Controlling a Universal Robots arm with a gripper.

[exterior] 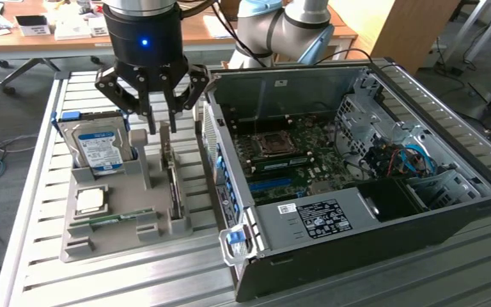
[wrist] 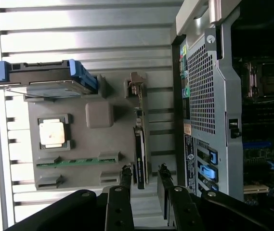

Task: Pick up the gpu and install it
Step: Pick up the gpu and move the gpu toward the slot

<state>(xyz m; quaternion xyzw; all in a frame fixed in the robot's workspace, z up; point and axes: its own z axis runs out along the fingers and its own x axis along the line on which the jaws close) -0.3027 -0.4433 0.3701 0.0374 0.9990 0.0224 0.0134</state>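
The gpu (exterior: 171,176) is a thin dark card standing on edge in a slot of the grey tray (exterior: 135,185), its silver bracket at the far end. In the wrist view the gpu (wrist: 139,154) shows edge-on. My gripper (exterior: 159,120) hangs over about the middle of the card, well above its top edge. Its jaws are open, and the fingertips (wrist: 125,174) are still above the card. Nothing is held in my gripper (wrist: 144,175).
The tray also holds a silver hard drive (exterior: 99,148) with a blue label, a processor chip (exterior: 90,200) and a green memory stick (exterior: 109,219). The open computer case (exterior: 450,185) lies right beside the tray on the exterior view's right, with its motherboard (exterior: 293,160) exposed.
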